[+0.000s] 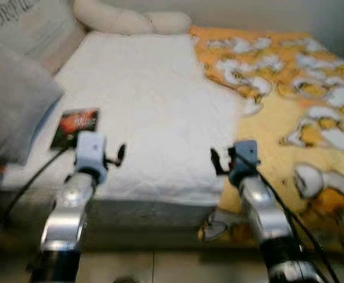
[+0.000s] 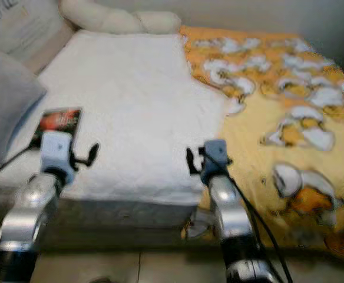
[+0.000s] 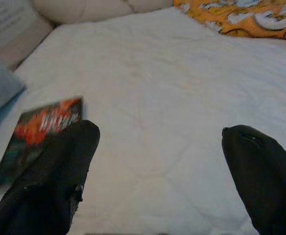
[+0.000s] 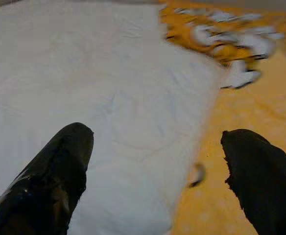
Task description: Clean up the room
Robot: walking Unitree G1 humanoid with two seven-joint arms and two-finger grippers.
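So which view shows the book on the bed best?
The left wrist view: the book is largest there, though the left gripper finger overlaps one corner. Both eye views show it small and blurred beside the grey pillow.

The white quilt (image 1: 148, 112) is matt, faintly creased cloth, and the orange blanket (image 1: 290, 118) beside it is soft printed cloth. The book (image 3: 33, 134) has a glossy paper cover; the grey pillow (image 1: 13, 106) looks like matt woven fabric. Both arms are brushed shiny metal, with fingers (image 4: 59, 171) of black, slightly glossy plastic.
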